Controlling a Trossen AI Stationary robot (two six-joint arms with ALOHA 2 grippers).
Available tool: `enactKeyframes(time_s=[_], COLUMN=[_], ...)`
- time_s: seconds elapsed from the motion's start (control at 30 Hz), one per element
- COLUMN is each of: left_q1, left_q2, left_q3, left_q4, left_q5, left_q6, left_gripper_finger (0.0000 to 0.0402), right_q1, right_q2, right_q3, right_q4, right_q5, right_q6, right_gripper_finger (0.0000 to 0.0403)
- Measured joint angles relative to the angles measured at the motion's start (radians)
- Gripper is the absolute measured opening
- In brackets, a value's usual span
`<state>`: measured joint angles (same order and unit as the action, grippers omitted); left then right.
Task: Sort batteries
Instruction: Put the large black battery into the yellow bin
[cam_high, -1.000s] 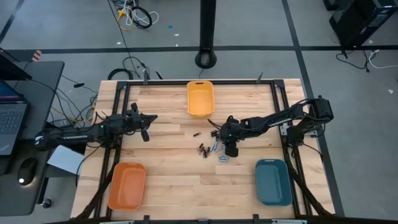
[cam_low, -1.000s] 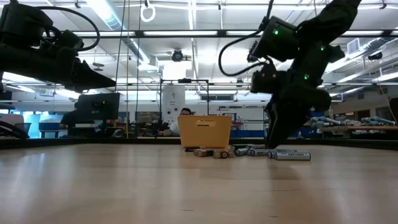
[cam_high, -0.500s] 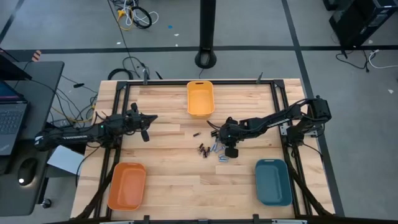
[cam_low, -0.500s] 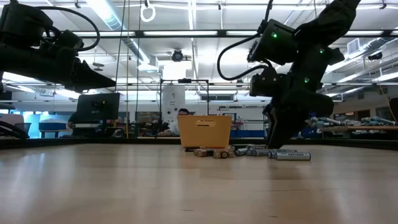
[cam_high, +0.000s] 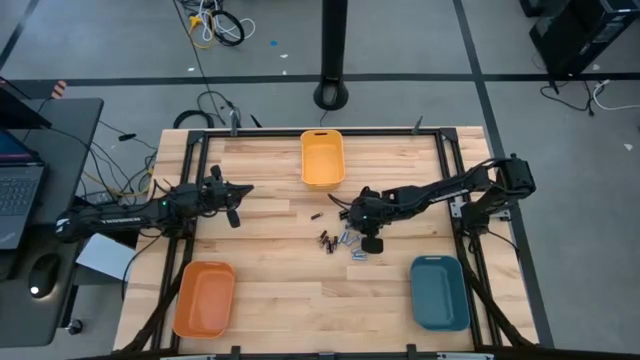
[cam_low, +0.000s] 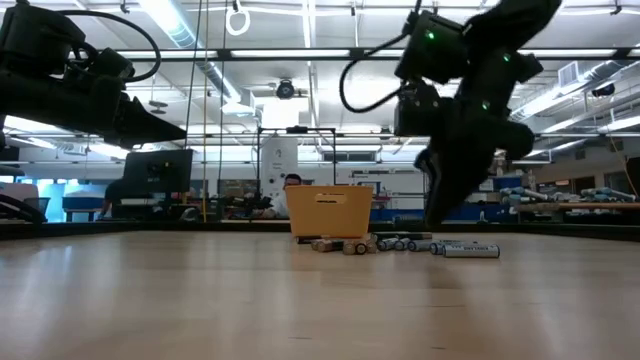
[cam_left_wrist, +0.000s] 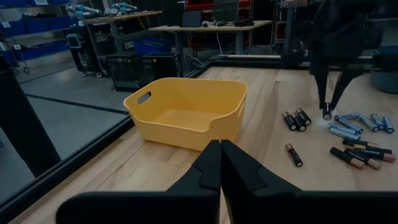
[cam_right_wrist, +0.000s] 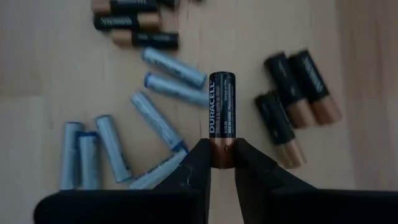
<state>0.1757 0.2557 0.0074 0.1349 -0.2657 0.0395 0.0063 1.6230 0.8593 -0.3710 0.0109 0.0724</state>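
1. The right gripper (cam_right_wrist: 222, 163) hangs above the middle of the wooden worktop (cam_high: 270, 290), over the battery pile, with its fingers (cam_right_wrist: 200, 165) closed on the copper end of a black Duracell battery (cam_right_wrist: 222, 112).
2. That held battery is clear of the worktop and sticks out past the fingertips; the left wrist view shows it as a small cylinder at the tip of the right gripper (cam_left_wrist: 327, 111).
3. The other batteries (cam_high: 340, 241) lie loose on the worktop near its centre, below and around the gripper.
4. The right wrist view shows a cluster of pale silvery-blue batteries (cam_right_wrist: 106, 146) lying at mixed angles, and three black-and-copper batteries (cam_right_wrist: 297, 102) side by side.
5. More black-and-copper ones (cam_right_wrist: 127, 23) lie at the far edge of the pile.
6. The left gripper (cam_left_wrist: 220, 163) hovers over the left side of the worktop with its fingers pressed together and nothing between them.
7. A yellow bin (cam_high: 322, 158) sits at the worktop's far edge, an orange bin (cam_high: 204, 298) at the near left corner, and a teal bin (cam_high: 439, 291) at the near right.
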Motion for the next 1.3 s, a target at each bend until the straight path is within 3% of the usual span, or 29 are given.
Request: enactKeyframes(time_s=[0.37,0.73,1.3], left_q1=[0.000,0.000,0.000], left_q2=[0.000,0.000,0.041], left_q3=[0.000,0.000,0.000], left_q4=[0.000,0.002,0.006], left_q5=[0.000,0.000,-0.019], left_q6=[0.005,0.006,0.009], left_gripper_finger=[0.0012,0.0012,0.0012], right_q1=[-0.039,-0.237,-0.444], right_q2=[-0.001,0.039,0.366], right_q3=[0.256,0.471,0.668], right_q4=[-0.102,-0.083,-0.169], right_q5=[0.029,0.031,-0.073], right_q6=[-0.183,-0.312,-0.383], right_gripper_finger=[0.0057,0.0057,0.0057])
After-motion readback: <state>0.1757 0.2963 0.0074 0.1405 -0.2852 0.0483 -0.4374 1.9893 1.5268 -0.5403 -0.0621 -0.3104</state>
